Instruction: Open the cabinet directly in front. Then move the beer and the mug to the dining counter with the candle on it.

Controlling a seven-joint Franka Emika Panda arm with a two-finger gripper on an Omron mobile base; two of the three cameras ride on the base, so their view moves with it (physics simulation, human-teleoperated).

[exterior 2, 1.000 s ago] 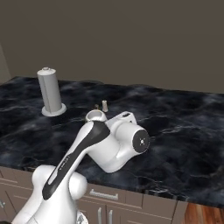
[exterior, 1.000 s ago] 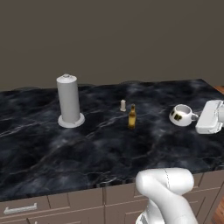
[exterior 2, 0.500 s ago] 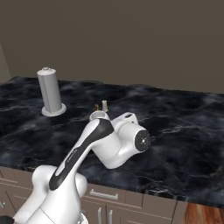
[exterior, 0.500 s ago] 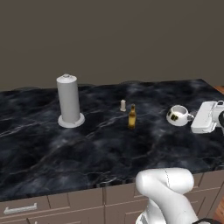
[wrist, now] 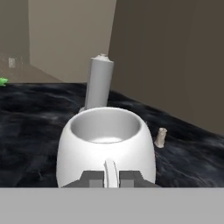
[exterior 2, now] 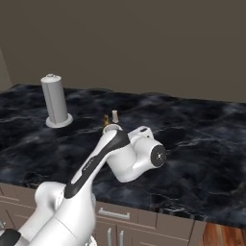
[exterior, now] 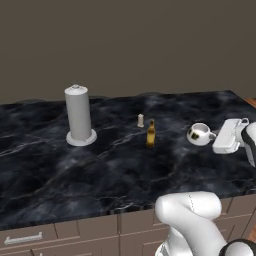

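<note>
On the dining counter (exterior: 60, 175), black marble with white veins, the mug (exterior: 200, 134) sits near the right end, tilted a bit, with the white hand just beside it on the right. Gripper (wrist: 110, 178) is nearly shut, its 2 dark finger tips pinching the mug's thin handle, seen close up in the hand view; the mug's bottom is cut off there by the grey band, so whether it rests on the top or is slightly lifted I cannot tell. Left base view cuts the arm off behind the hand at the right edge and the fingers themselves are hard to make out. Right base view hides most of the mug (exterior 2: 112, 129) behind the arm's elbow, just a rim showing. Beer (exterior: 150, 134) stands upright left of the mug, apart from it; in the right base view only its neck (exterior 2: 106, 118) peeks over the arm. Candle (exterior: 140, 120) stands just behind the beer, small and cream, also visible in the hand view (wrist: 161, 137) right of the mug. Tall grey cylinder (exterior: 79, 115) on a round base stands well to the left; the hand view shows it (wrist: 99, 83) straight behind the mug. Drawer fronts (exterior: 75, 232) below are partly blocked by the robot's body.
</note>
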